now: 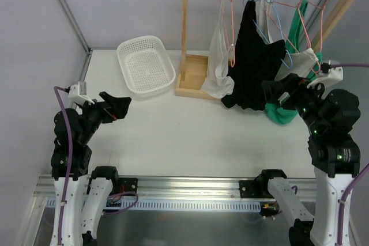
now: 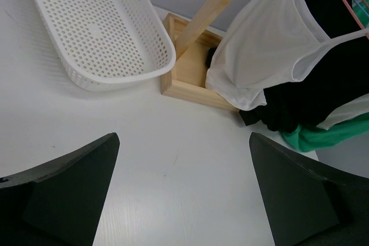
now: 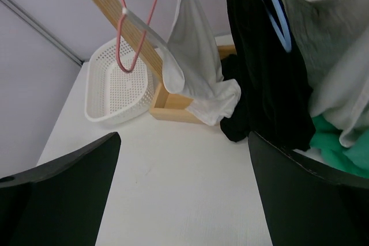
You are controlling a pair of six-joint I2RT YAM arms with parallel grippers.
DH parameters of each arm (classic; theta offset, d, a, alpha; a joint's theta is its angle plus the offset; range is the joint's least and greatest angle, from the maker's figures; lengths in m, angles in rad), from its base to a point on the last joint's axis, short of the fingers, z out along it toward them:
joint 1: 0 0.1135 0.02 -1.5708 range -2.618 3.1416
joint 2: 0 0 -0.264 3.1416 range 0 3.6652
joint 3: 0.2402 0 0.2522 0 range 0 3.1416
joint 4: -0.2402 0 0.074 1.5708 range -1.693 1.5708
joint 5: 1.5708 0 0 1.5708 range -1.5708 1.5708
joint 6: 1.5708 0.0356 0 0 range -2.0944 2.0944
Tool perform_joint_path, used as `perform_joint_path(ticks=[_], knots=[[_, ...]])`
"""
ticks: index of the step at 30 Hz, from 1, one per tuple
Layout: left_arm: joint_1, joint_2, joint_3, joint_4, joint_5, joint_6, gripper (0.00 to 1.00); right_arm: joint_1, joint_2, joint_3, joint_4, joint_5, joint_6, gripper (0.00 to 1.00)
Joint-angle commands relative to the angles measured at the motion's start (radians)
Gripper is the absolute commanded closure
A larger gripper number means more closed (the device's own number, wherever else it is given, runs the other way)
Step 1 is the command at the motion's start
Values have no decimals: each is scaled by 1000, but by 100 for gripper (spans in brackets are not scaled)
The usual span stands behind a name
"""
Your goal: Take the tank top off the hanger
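Observation:
Several tank tops hang on wire hangers from a wooden rack [image 1: 185, 27]. A white tank top [image 1: 219, 67] [image 2: 265, 44] [image 3: 196, 44] hangs leftmost on a pink hanger [image 1: 232, 21] [image 3: 124, 44]. Beside it a black tank top [image 1: 253, 56] [image 3: 259, 56] is on a blue hanger [image 1: 277, 21] [image 3: 277, 15], then a pale grey one [image 1: 302, 59] and a green one [image 1: 282, 113]. My right gripper [image 1: 275, 93] [image 3: 183, 139] is open, raised, right beside the black top's hem. My left gripper [image 1: 120, 108] [image 2: 184, 142] is open over the table's left side, far from the clothes.
A white perforated basket [image 1: 130, 82] [image 2: 167, 50] [image 3: 95, 108] lies left of the rack's wooden base tray [image 1: 190, 87] [image 2: 190, 93]. The garments' hems pool on the table around the base. A metal frame post [image 1: 66, 10] runs along the back left.

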Motion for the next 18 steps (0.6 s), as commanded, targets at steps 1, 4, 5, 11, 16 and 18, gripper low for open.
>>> perform_joint_path(ticks=[1, 4, 5, 11, 16, 18], knots=[[-3, 54, 64, 29, -34, 67, 1, 6, 97, 93, 135, -60, -4, 1], [-5, 100, 107, 32, -37, 84, 1, 14, 191, 139, 206, -83, 30, 1], [-3, 110, 116, 36, -40, 96, 1, 21, 214, 176, 232, -88, 38, 1], [-3, 185, 208, 52, -147, 188, 1, 110, 401, 369, 243, -39, 0, 2], [-3, 257, 263, 75, -155, 210, 1, 130, 544, 552, 267, -31, -7, 2], [-3, 272, 269, 76, -157, 199, 1, 144, 620, 598, 283, -25, -10, 3]])
